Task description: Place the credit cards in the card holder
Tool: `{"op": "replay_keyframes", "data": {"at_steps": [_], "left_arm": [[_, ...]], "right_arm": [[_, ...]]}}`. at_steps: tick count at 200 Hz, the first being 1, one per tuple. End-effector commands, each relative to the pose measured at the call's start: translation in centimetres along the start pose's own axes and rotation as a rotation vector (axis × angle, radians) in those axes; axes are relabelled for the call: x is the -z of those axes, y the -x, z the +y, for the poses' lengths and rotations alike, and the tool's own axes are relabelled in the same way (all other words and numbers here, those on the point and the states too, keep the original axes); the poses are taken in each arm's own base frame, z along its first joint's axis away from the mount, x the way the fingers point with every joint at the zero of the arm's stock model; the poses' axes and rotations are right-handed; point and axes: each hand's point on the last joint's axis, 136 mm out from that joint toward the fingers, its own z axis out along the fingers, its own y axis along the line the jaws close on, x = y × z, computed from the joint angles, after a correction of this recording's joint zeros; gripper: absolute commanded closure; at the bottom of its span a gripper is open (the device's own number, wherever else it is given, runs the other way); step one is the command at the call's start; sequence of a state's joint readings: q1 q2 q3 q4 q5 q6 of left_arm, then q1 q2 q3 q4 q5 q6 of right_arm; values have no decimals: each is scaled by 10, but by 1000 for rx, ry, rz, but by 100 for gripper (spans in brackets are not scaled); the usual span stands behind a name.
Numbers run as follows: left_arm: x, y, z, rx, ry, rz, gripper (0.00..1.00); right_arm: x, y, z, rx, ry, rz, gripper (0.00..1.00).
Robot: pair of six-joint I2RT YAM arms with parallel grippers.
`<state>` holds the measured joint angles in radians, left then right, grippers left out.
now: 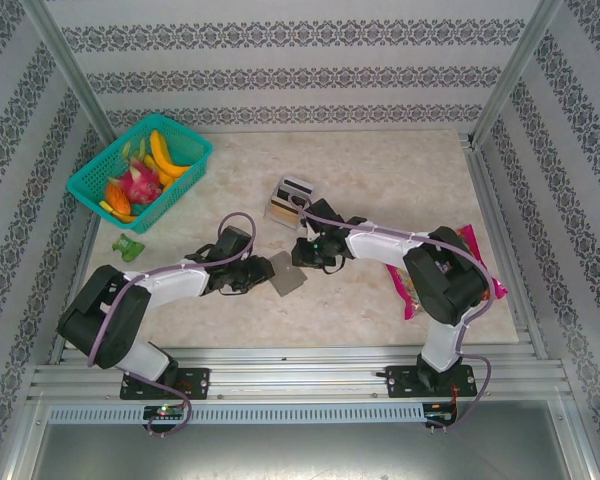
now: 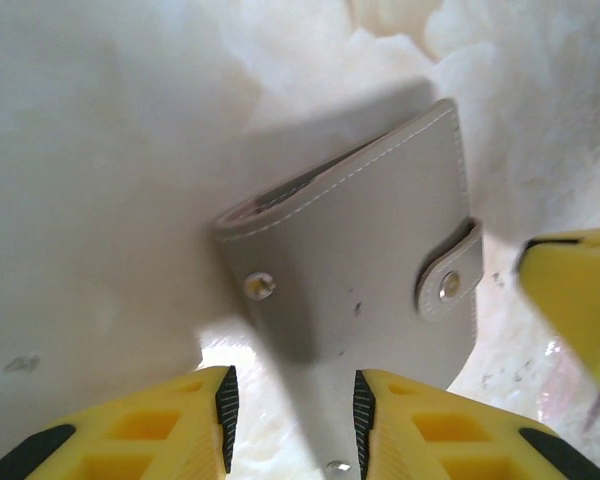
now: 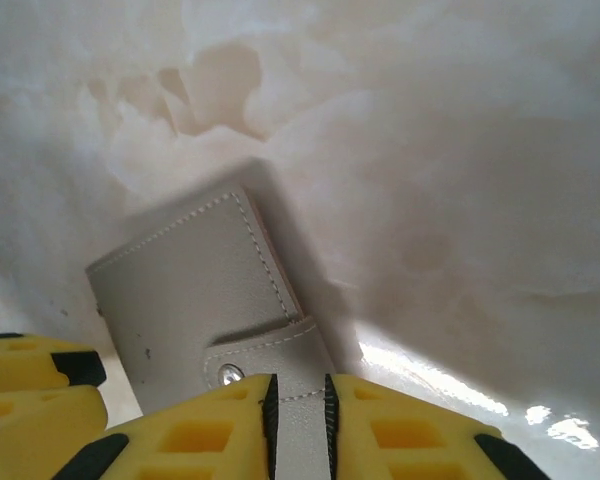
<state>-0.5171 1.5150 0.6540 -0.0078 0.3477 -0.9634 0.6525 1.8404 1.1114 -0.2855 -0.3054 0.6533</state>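
Fingers (image 3: 400,430) of my right gripper (image 3: 298,405) are closing over the card holder's (image 3: 180,290) strap, while those of my left gripper (image 2: 292,400) are spread.

On the top camera I see the grey holder near the middle of the marbled table (image 1: 400,170), between my two grippers. Its stitched strap runs from the snap stud beneath the right jaws, and their gap is still empty. On the left wrist camera the pads stand apart around the holder's near tab, and one pad is clear of it. The credit cards (image 1: 298,190) stand further back, apart from the holder, in a small clear tray (image 1: 277,212). A green basket (image 1: 80,188) of fruit sits far left, and a pink candy bag (image 1: 408,298) lies under my right arm.
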Motion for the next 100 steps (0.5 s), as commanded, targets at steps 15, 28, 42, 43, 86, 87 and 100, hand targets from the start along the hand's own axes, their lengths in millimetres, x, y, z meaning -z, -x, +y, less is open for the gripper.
{"op": "replay_keyframes", "data": {"at_steps": [15, 28, 42, 43, 86, 87, 100], "left_arm": [[-10, 4, -21, 27, -79, 10, 63], [-12, 5, -25, 25, -97, 13, 64], [-13, 6, -31, 20, -121, 17, 66], [-14, 6, -31, 20, -123, 18, 66], [-13, 10, -46, 25, -194, 12, 66], [-12, 10, -46, 26, -195, 11, 67], [-10, 11, -50, 23, -212, 2, 68]], "right_arm": [[-10, -16, -4, -22, 10, 46, 84], [-12, -23, -7, -29, 8, 55, 85], [-14, -28, -9, -39, 9, 63, 85], [-14, -28, -10, -39, 9, 63, 85], [-17, -33, -12, -46, 4, 80, 85], [-17, -33, -11, -45, 5, 79, 85], [-16, -32, -11, -43, 2, 77, 85]]}}
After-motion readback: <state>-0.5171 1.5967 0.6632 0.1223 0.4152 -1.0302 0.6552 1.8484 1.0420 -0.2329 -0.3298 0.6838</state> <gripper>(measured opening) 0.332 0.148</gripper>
